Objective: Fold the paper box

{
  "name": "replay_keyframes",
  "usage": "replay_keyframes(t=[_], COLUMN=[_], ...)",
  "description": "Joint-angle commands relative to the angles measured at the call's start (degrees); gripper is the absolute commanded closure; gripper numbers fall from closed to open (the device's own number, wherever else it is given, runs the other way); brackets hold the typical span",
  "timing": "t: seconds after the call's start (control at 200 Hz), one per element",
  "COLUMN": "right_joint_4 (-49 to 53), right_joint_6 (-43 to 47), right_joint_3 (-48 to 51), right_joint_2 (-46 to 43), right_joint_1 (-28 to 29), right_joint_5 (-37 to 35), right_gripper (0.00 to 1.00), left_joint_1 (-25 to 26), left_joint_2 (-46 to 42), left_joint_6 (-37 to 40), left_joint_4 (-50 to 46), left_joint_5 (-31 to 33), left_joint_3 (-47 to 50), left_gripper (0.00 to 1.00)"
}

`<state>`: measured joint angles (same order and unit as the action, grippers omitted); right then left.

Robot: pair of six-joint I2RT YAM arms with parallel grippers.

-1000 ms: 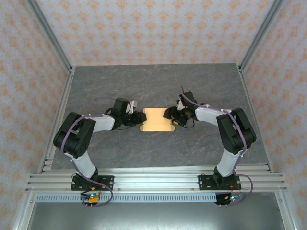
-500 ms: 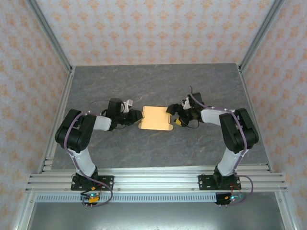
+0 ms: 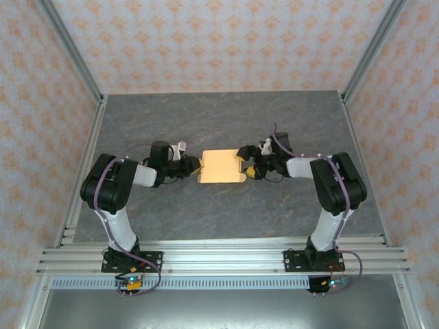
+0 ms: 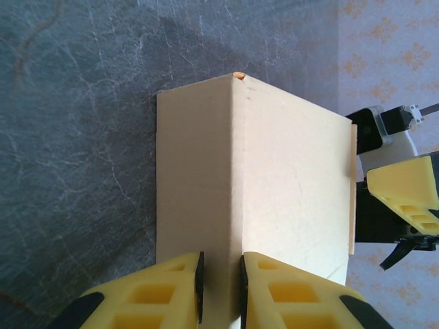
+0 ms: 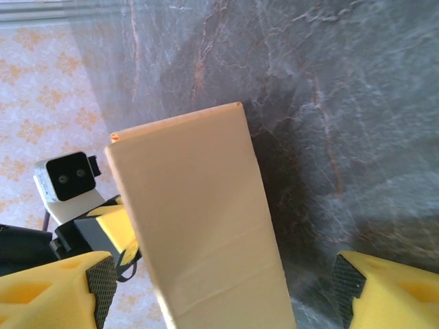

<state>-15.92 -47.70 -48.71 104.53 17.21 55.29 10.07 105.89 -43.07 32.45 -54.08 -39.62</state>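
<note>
At the bottom of the left wrist view, the left claw has its two yellow fingers squeezed close together on a raised fold of the paper box. So it is grasping the box by that ridge. The box runs up from there through the middle of the frame. One side slopes down to the grey table on the left. At the bottom of the right wrist view, the right claw is wide open, with one finger in each bottom corner. The end of the box lies between them and touches neither. In the top view the box sits on the table in the middle of the picture, between the two claws. It looks thin and very light, so I think it will slide or lift easily and will dent if squeezed hard. It is likely stiff only along its creases. The edges and fold lines look like the best places to hold, not the flat middle. The left wrist view shows the raised crease and the pinch on it, while the top view makes the box look flat. The right wrist view shows the gaps beside the box. The top view shows both claws facing each other, with bare table beyond toward the upper frame.
</note>
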Motion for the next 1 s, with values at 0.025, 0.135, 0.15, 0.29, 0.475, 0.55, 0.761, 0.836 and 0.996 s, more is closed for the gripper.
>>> replay_keyframes(t=[0.025,0.135,0.15,0.29,0.475,0.55,0.761,0.836,0.996], right_joint_4=[-5.46,-10.07,-10.87,-16.90,-21.97,-23.07,-20.40,-18.44,-14.05], right_joint_6=[-2.91,-6.76,-7.38,-12.50,-19.51,-22.51,-30.65,-33.31,-36.91], right_joint_3=[1.16,1.59,1.66,2.42,5.44,6.40,7.18,7.14,6.38], right_joint_2=[1.98,3.00,3.14,2.99,-0.04,-1.14,-3.95,-4.55,-5.59], right_joint_1=[0.94,2.31,2.39,3.75,3.74,3.86,4.73,4.75,4.90], right_joint_5=[2.24,2.13,2.19,1.53,-1.78,-2.53,-4.64,-5.24,-5.52], right_gripper=[0.19,0.29,0.30,0.39,0.48,0.50,0.49,0.49,0.50], left_joint_1=[-0.79,-0.76,-0.77,-0.82,-0.76,-0.76,1.20,5.17,18.90], left_joint_2=[2.14,2.86,2.92,3.19,0.81,-3.53,-23.94,-31.74,-47.52], left_joint_6=[0.46,0.36,0.28,0.16,-0.34,0.13,10.03,17.74,43.07], left_joint_4=[-4.67,-4.48,-4.42,-4.19,-3.72,-3.78,-14.63,-17.21,-8.24], left_joint_5=[3.38,2.94,2.82,2.41,2.01,3.93,16.17,24.53,36.43], left_joint_3=[1.74,1.41,1.39,1.30,1.95,3.14,4.64,5.63,15.38], left_gripper=[0.79,0.79,0.79,0.78,0.67,0.55,0.31,0.28,0.20])
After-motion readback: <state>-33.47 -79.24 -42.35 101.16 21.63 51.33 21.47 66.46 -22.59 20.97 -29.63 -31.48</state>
